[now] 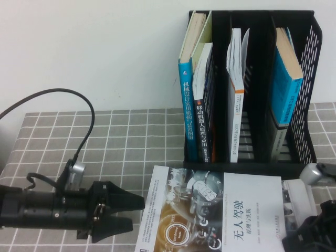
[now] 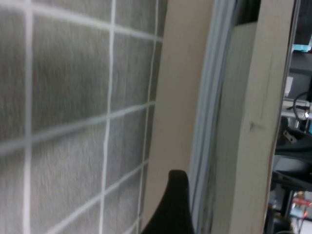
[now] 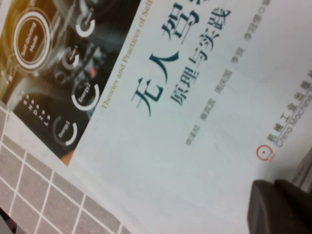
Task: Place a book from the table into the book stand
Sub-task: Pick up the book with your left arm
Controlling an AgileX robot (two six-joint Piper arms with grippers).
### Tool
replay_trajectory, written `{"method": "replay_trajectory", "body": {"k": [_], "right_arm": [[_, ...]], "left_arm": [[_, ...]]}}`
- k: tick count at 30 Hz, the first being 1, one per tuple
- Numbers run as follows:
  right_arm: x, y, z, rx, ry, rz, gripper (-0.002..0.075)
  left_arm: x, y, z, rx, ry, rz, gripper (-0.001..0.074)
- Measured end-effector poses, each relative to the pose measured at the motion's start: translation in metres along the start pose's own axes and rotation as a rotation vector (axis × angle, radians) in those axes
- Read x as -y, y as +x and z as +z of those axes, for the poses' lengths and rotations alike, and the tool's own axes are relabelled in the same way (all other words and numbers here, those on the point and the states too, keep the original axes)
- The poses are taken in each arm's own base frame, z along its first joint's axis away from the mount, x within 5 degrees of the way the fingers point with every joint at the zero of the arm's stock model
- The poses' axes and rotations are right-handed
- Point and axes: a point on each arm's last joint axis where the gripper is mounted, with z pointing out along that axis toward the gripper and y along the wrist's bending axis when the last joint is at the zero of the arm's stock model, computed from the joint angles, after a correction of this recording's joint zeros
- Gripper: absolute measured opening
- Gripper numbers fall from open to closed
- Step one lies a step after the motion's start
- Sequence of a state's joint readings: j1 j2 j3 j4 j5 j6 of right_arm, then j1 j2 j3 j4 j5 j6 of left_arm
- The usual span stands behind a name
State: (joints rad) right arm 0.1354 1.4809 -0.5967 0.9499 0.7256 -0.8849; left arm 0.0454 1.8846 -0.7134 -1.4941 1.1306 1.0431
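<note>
Lowest in the high view, on my left side, my left gripper [image 1: 137, 211] lies level just above the table [image 1: 52, 142], its two black fingers spread wide and pointing at the left edge of the book [image 1: 236, 215], holding nothing. At the same nearness, my right gripper [image 1: 315, 233] sits at the book's right edge, a dark mass over the cover corner; its fingers are together. From my right wrist I see one dark fingertip [image 3: 280, 207] just over the white cover [image 3: 195, 136], near the red publisher's mark. That book lies flat on other books on the grey gridded cloth, cover up, with its dark photo panel and gold ring toward my left and the black title toward my right. From my left wrist, the books' page edges [image 2: 214, 122] run beside the cloth [image 2: 63, 97]. Farther back stands the book stand [image 1: 304, 105], upright against the wall, with a blue-spined and a black-spined book in its left slots, a thin white one [image 1: 236, 100] in the middle and another blue one [image 1: 287, 89] leaning at the right.
</note>
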Motion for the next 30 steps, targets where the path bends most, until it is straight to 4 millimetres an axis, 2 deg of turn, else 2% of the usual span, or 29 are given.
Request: {"method": "replay_trajectory", "body": {"k": [3, 12, 15, 18, 19, 24, 25, 30], "right_arm": [[-0.001, 0.000, 0.000, -0.010, -0.015, -0.033, -0.0003], [-0.003, -0.007, 0.006, -0.079, -0.100, -0.050, -0.0003], [-0.003, -0.007, 0.006, -0.079, -0.100, -0.050, -0.0003], [-0.003, -0.007, 0.006, -0.075, -0.099, -0.053, -0.0003], [-0.004, -0.008, 0.004, -0.070, -0.097, -0.057, -0.0003], [-0.011, -0.008, -0.005, -0.031, -0.090, -0.091, -0.0003], [-0.014, -0.008, -0.009, -0.017, -0.087, -0.104, -0.0003], [-0.030, -0.006, -0.033, 0.074, -0.066, -0.169, -0.0003]], "left_arm": [[0.003, -0.004, 0.005, -0.011, 0.003, 0.042, 0.0598], [0.027, -0.002, 0.035, -0.119, 0.015, 0.175, 0.0601], [0.030, 0.000, 0.039, -0.139, 0.003, 0.198, 0.0578], [0.030, -0.001, 0.040, -0.144, -0.005, 0.197, 0.0493], [0.030, -0.001, 0.040, -0.145, -0.006, 0.196, 0.0443], [0.029, 0.000, 0.040, -0.152, -0.006, 0.213, 0.0130], [0.030, 0.000, 0.040, -0.152, -0.002, 0.214, 0.0098], [0.038, 0.001, 0.036, -0.143, 0.003, 0.245, 0.0099]]}}
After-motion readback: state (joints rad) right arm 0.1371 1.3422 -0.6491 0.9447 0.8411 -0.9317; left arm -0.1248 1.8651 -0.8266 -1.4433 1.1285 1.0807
